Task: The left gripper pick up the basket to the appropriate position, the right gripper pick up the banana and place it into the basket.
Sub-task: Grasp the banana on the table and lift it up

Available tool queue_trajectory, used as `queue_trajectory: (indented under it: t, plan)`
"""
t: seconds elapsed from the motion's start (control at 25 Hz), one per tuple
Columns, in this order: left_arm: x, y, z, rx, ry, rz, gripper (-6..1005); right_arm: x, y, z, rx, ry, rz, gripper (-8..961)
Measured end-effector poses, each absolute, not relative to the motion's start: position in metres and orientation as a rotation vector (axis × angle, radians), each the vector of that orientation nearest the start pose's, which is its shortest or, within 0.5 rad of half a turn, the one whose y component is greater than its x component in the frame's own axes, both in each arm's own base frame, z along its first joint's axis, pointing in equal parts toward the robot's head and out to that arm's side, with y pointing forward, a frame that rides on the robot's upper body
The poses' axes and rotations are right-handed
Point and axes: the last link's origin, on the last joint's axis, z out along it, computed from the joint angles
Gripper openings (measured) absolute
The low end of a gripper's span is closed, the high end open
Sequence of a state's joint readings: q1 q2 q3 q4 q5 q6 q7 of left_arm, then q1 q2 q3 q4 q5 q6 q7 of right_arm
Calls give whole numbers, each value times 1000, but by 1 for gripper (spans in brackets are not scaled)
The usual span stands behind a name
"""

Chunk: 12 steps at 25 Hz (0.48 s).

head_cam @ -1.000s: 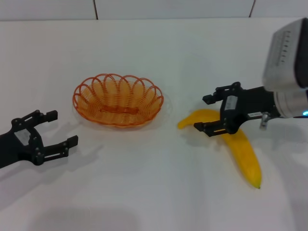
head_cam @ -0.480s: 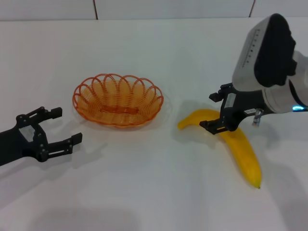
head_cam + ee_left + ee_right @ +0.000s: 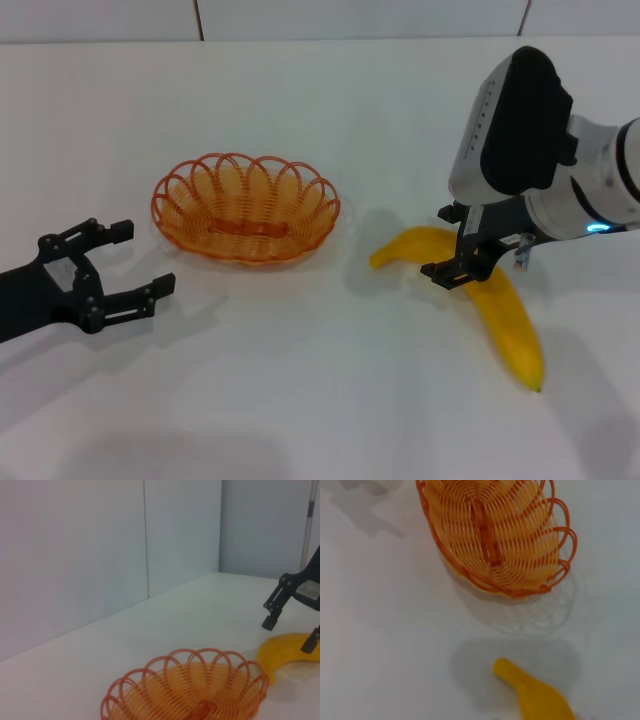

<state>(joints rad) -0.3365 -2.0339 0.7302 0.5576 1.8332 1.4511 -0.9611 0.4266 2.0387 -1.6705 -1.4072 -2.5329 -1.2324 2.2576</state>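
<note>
The banana (image 3: 497, 306) is smooth, curved, yellow; the right gripper (image 3: 453, 243) straddles it, fingers spread. The basket (image 3: 245, 207) is orange looped wire. The left gripper (image 3: 128, 262) gapes, holding nothing.

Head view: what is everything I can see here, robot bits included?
basket: one, orange looped wire, empty, on the table left of centre.
banana: one, yellow with a dark tip, lying on the table to the right of the basket.
table: one, white, under everything.
wall: white panels, along the far edge.
left gripper: one, black, open, low over the table left of the basket, apart from it.
right gripper: one, black on a white-grey arm, open, straddling the banana's upper part.
</note>
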Motion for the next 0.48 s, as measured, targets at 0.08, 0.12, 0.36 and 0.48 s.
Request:
queue_trajectory:
  t: [0.08,0.12,0.36,0.48]
  plan:
    - [-331,288,8,-2534,-401,-576,908,196,340,-34,-2690,311,-490,744]
    - [-331,288,8,-2534,-401,-576,908,195,341,-34,-2690,309,-493,744]
    - [-331,288,8,-2534,-400,-575,908,200,347,-36,-2672,324,-554,743]
    - [-330,289,8,-2532,-400,-575,908,200,348,-37,-2676,322,-567,742]
